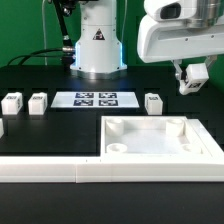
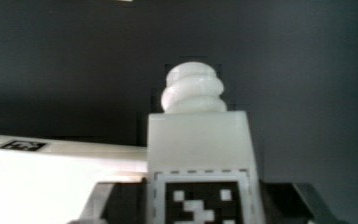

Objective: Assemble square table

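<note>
My gripper (image 1: 191, 84) hangs high at the exterior view's right, above and behind the tabletop, shut on a white table leg (image 2: 201, 130). In the wrist view the leg stands between my dark fingers (image 2: 115, 203), with its tag (image 2: 204, 202) facing the camera and its rounded screw tip (image 2: 194, 85) pointing away. The white square tabletop (image 1: 146, 149) lies on the black table with its raised rim up and round sockets in its corners. Three more white legs stand loose: two (image 1: 12, 103) (image 1: 38, 102) at the left and one (image 1: 153, 102) behind the tabletop.
The marker board (image 1: 95, 99) lies flat between the loose legs. The long white border wall (image 1: 90, 171) runs along the front. The robot base (image 1: 97, 45) stands at the back. A white edge with a tag (image 2: 23, 146) shows low in the wrist view.
</note>
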Controlling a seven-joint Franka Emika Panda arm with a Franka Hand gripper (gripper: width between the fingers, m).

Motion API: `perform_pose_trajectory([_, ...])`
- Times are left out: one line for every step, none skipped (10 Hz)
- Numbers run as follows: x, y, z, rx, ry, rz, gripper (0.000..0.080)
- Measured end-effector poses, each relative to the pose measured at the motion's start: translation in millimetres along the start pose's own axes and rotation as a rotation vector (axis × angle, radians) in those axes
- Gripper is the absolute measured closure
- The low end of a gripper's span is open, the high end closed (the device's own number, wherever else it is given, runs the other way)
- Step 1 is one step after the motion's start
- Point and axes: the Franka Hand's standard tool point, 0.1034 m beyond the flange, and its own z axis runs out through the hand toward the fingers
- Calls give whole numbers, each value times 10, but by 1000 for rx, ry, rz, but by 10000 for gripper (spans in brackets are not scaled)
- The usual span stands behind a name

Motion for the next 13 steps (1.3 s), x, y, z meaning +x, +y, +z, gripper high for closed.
perform_pose_trajectory([72, 47, -2, 3, 60, -7, 512])
perform_pose_trajectory([191, 121, -103, 5, 121, -6, 512])
perform_pose_trajectory([296, 166, -216, 8, 178, 4, 512])
perform_pose_trajectory([378, 194, -264, 13, 223, 15, 512])
perform_pose_trajectory([410, 184, -253, 11, 320, 9, 512])
perform_pose_trajectory([362, 188, -203, 7, 355, 6, 512])
perform_pose_trajectory([422, 195, -245, 7, 449, 4, 512])
perform_pose_trajectory([431, 222, -235, 2, 531, -5, 512])
perform_pose_trajectory([495, 328, -223, -17, 587, -42, 512])
perform_pose_trajectory([572, 410, -233, -22, 569, -43, 512])
perform_pose_trajectory([721, 468, -325, -29, 592, -56, 512])
perform_pose_trajectory([823, 506, -321, -33, 603, -66, 512])
perform_pose_trajectory([907, 539, -329, -37, 609, -73, 512])
